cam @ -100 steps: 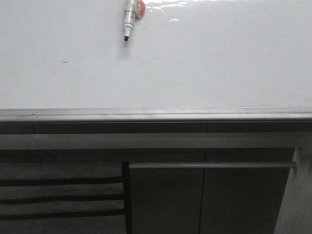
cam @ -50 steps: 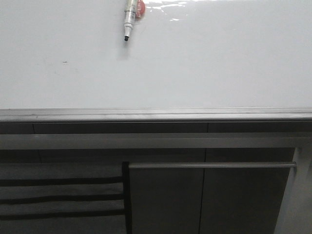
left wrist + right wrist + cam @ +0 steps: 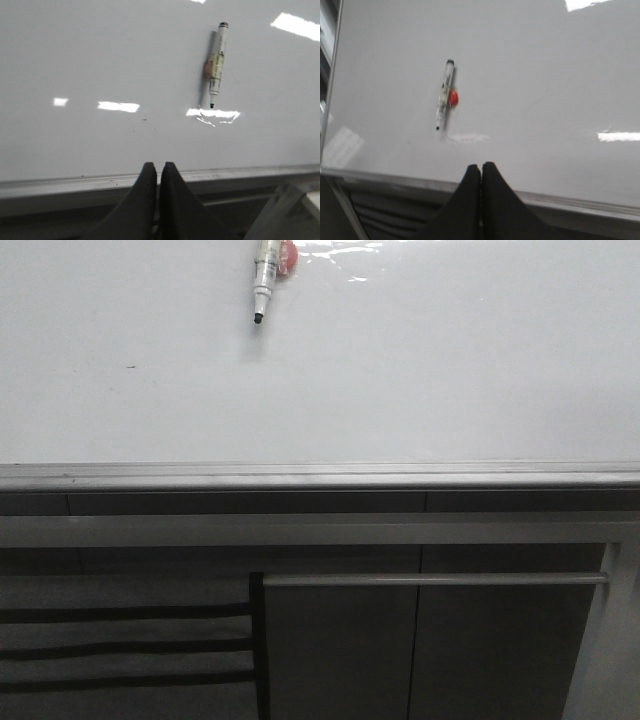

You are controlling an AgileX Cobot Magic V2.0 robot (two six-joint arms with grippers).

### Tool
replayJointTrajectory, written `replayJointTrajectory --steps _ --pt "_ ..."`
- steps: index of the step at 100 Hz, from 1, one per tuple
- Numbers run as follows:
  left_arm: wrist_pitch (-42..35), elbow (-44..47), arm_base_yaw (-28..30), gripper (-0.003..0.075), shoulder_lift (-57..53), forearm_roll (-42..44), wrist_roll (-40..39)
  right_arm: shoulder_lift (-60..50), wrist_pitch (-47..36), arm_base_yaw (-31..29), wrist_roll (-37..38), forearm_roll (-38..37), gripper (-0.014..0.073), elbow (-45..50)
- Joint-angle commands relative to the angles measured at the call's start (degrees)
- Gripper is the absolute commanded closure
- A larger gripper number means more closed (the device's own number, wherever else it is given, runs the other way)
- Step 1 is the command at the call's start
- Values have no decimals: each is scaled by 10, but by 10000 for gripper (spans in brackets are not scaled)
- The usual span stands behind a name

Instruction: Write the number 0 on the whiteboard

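The whiteboard [image 3: 400, 370] is a large glossy white panel with a grey lower rail [image 3: 320, 475]. No drawn 0 shows on it. A marker [image 3: 263, 280] with a dark tip pointing down sits on the board beside a red round piece [image 3: 289, 257]. It also shows in the left wrist view [image 3: 216, 62] and the right wrist view [image 3: 444, 100]. My left gripper [image 3: 158, 165] is shut and empty, at the board's rail. My right gripper [image 3: 481, 165] is shut and empty, also at the rail, apart from the marker. Neither gripper shows in the front view.
A tiny dark speck [image 3: 130, 366] marks the board at the left. Dark grey cabinet panels [image 3: 340, 650] with a horizontal bar [image 3: 435, 579] lie below the rail. Slatted dark strips [image 3: 120, 645] are at the lower left.
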Motion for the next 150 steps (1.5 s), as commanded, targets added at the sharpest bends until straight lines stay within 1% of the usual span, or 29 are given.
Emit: replayJointTrajectory --steps 1,9,14,19,24,27,34,44,50,58,65,70,75,77,78,85,89,92,96,101,108,113,118,120,129,136,150 --pt "18 -59 -23 740 48 27 73 48 39 -2 -35 -56 601 -55" --pt "56 -102 -48 739 89 99 66 75 57 -2 -45 -82 500 -79" --pt "71 -125 -69 739 122 139 50 90 57 -2 -48 -83 404 -88" --pt "78 -149 -97 739 153 172 30 105 56 -2 -48 -83 330 -95" --pt "86 -174 -122 739 185 190 27 117 56 -2 -48 -83 278 -95" --pt "92 -189 -135 739 203 200 27 124 57 -2 -48 -83 263 -95" --pt "103 -228 -166 738 250 214 27 135 68 -2 -48 -83 267 -95" --pt "95 -275 -202 717 308 228 25 139 83 -2 -48 -82 266 -95" --pt "80 -294 -223 695 339 228 23 139 89 -2 -48 -82 266 -95" --pt "50 -316 -247 687 369 235 12 139 94 -2 -48 -82 266 -95" --pt "11 -327 -272 688 391 275 -15 139 97 -2 -48 -82 266 -95" --pt "-21 -331 -290 688 406 333 -69 139 100 -2 -48 -82 266 -95" --pt "-41 -336 -310 688 424 415 -170 139 102 -2 -48 -82 266 -95" --pt "-45 -337 -316 688 429 454 -197 139 102 -2 -48 -82 266 -95" --pt "-45 -338 -321 688 433 481 -223 139 102 -2 -48 -82 266 -95" --pt "-49 -342 -349 687 457 592 -342 139 104 -2 -48 -82 266 -95" --pt "-60 -342 -364 687 470 629 -397 139 104 -2 -48 -82 266 -95" --pt "-70 -342 -374 682 479 652 -422 139 104 -2 -48 -82 266 -95" --pt "-90 -342 -387 664 490 660 -445 139 104 -2 -48 -82 266 -95" --pt "-118 -342 -399 612 501 660 -449 139 104 -2 -48 -83 266 -95" --pt "-160 -342 -413 492 516 660 -454 139 104 -2 -48 -86 266 -95" --pt "-188 -342 -418 388 524 659 -455 139 105 -2 -48 -90 266 -95" --pt "-210 -342 -418 324 532 651 -458 139 105 -2 -48 -91 266 -95" --pt "-217 -342 -418 314 535 650 -462 139 105 -2 -48 -91 266 -95" --pt "-241 -342 -407 327 553 650 -500 139 106 -2 -48 -92 266 -95" --pt "-256 -342 -398 361 571 650 -529 139 106 -2 -48 -94 266 -95" --pt "-293 -345 -394 414 603 650 -532 141 106 -2 -48 -94 266 -95"
